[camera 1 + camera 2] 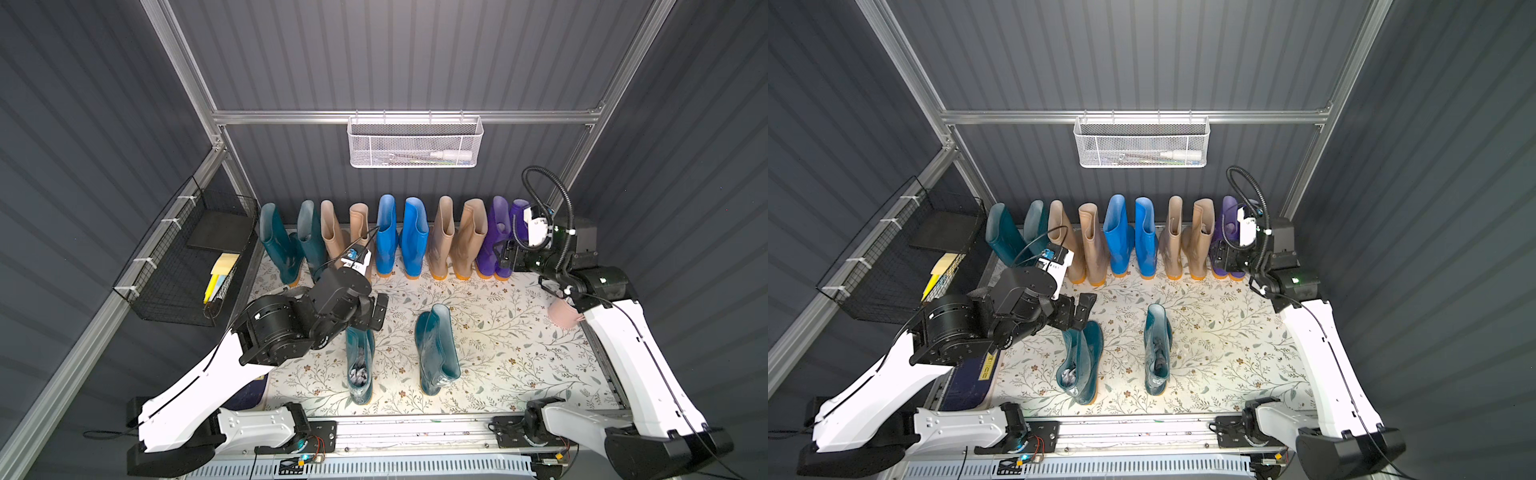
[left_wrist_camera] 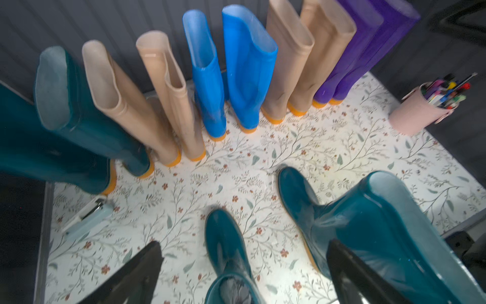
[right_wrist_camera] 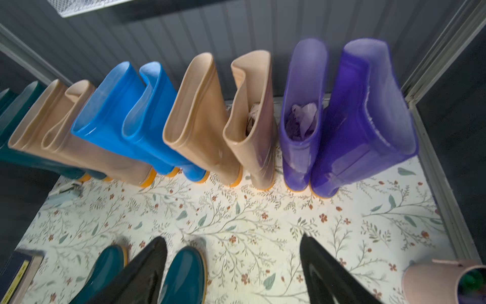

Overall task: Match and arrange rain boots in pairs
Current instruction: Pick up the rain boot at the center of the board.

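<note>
Ten rain boots (image 1: 413, 237) line the grey wall (image 1: 374, 62), two teal boots (image 1: 436, 349) before it on the floral mat (image 1: 519, 353). My left pincer (image 1: 1082, 309) and right pincer (image 3: 231, 237) gape empty; the book label (image 1: 985, 368) is illegible.

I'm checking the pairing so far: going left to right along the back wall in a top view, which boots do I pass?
dark teal pair → beige pair → bright blue pair → second beige pair → purple pair
</note>
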Action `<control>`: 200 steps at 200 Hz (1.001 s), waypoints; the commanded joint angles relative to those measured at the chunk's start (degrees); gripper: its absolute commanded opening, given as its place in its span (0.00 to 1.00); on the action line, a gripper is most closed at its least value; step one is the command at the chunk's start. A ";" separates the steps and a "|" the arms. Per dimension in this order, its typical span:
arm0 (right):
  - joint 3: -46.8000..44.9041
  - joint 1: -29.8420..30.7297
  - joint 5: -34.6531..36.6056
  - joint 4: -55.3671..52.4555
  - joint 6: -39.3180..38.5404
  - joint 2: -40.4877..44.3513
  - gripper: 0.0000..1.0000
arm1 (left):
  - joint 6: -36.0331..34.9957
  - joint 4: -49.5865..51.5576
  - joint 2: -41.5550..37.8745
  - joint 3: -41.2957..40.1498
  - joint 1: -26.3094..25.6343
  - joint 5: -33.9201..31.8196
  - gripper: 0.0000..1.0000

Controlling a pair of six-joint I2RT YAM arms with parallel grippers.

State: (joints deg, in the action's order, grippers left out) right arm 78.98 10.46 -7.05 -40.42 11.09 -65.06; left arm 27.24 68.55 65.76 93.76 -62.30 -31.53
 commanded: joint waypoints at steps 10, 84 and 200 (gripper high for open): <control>-1.93 3.89 1.20 -5.91 2.56 2.92 0.83 | 9.48 10.22 -2.17 -2.34 0.08 1.25 0.99; -3.09 12.83 0.81 -8.88 6.57 4.68 0.84 | 15.14 9.44 -4.15 -10.99 0.08 9.42 1.00; -8.58 18.67 2.08 -7.29 10.35 9.18 0.84 | 17.30 -1.60 -4.41 -22.95 0.05 15.44 0.73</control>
State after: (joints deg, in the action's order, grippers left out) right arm 72.88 28.25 -6.02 -48.40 19.94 -58.30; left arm 44.21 70.41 61.87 71.88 -62.30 -17.08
